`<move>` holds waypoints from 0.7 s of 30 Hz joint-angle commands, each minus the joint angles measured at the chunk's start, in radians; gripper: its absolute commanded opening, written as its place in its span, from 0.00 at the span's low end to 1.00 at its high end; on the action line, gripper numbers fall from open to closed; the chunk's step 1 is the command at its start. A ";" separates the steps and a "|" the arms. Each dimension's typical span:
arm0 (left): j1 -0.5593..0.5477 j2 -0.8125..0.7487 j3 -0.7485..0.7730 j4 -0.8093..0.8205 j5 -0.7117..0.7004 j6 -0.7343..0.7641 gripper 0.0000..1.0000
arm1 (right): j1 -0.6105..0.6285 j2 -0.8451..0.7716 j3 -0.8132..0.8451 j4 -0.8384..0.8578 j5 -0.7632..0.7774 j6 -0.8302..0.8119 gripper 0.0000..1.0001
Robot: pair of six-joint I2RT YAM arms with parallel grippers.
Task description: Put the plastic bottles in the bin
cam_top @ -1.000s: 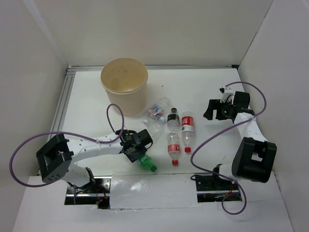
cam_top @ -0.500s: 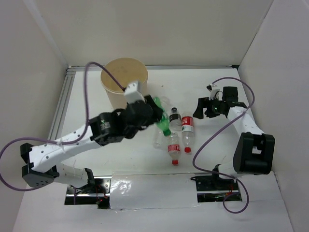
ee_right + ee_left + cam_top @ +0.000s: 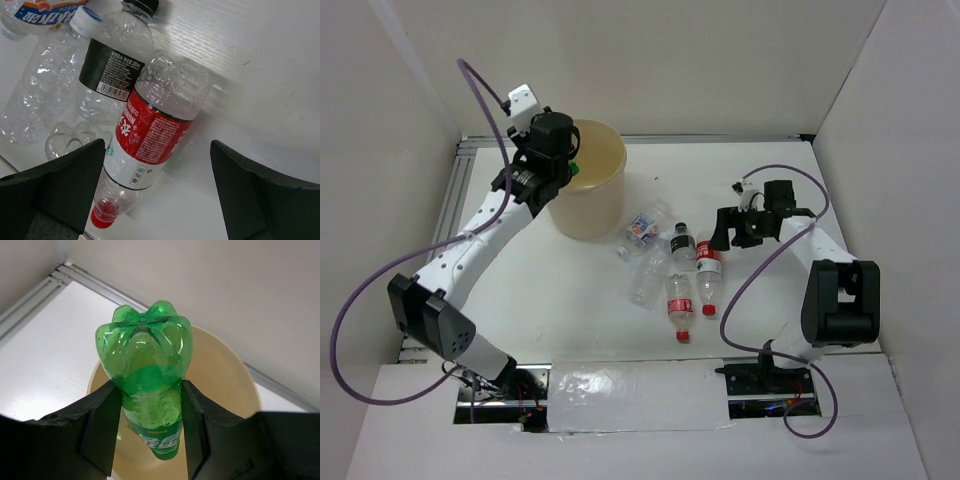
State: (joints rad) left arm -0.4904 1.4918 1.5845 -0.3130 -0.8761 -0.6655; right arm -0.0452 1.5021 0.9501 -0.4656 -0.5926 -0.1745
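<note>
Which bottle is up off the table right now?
The green bottle, gripped by the left gripper over the bin; the clear ones all lie on the table.

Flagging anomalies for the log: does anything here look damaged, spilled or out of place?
Only the white-capped clear bottle lying beside the black-label bottle: its walls look dented and crumpled. No spill shows.

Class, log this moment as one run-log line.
left gripper: holding green bottle over bin | right gripper: open above red-label bottle | status: green bottle not yet released
</note>
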 commanded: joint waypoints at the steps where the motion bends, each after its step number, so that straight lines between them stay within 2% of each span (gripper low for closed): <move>1: 0.024 0.065 0.066 0.051 -0.029 0.092 0.23 | 0.045 0.016 0.038 0.001 0.030 0.023 0.92; 2: 0.039 0.102 0.075 0.032 -0.029 0.092 0.32 | 0.045 0.032 0.029 0.001 0.030 0.023 0.92; 4: 0.064 0.126 0.098 -0.015 -0.014 0.081 0.58 | 0.079 0.044 0.029 0.001 0.039 0.033 0.92; 5: 0.064 0.127 0.098 -0.033 0.002 0.081 0.77 | 0.088 0.044 0.029 0.001 0.063 0.044 0.92; 7: 0.076 0.137 0.108 -0.046 0.026 0.082 0.98 | 0.117 0.067 0.029 0.022 0.095 0.067 0.92; 10: 0.027 0.092 0.108 -0.046 0.045 0.147 1.00 | 0.136 0.107 0.029 0.022 0.157 0.079 0.91; 11: 0.006 0.073 0.097 -0.022 0.045 0.179 1.00 | 0.136 0.116 0.038 0.022 0.168 0.092 0.87; 14: -0.117 -0.040 -0.001 0.050 0.074 0.346 1.00 | 0.136 0.150 0.038 0.022 0.232 0.104 0.82; 16: -0.233 -0.114 -0.088 0.127 0.149 0.464 1.00 | 0.136 0.162 0.038 0.022 0.250 0.115 0.71; 17: -0.313 -0.187 -0.188 0.153 0.169 0.489 1.00 | 0.136 0.162 0.038 0.012 0.251 0.115 0.63; 19: -0.379 -0.249 -0.276 0.153 0.263 0.498 1.00 | 0.136 0.162 0.061 -0.004 0.238 0.092 0.50; 21: -0.478 -0.307 -0.400 0.143 0.290 0.456 1.00 | 0.122 0.142 0.097 -0.045 0.205 0.064 0.40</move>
State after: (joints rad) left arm -0.8955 1.2499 1.2968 -0.2161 -0.6674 -0.2646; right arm 0.0868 1.6535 0.9813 -0.4698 -0.3965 -0.0799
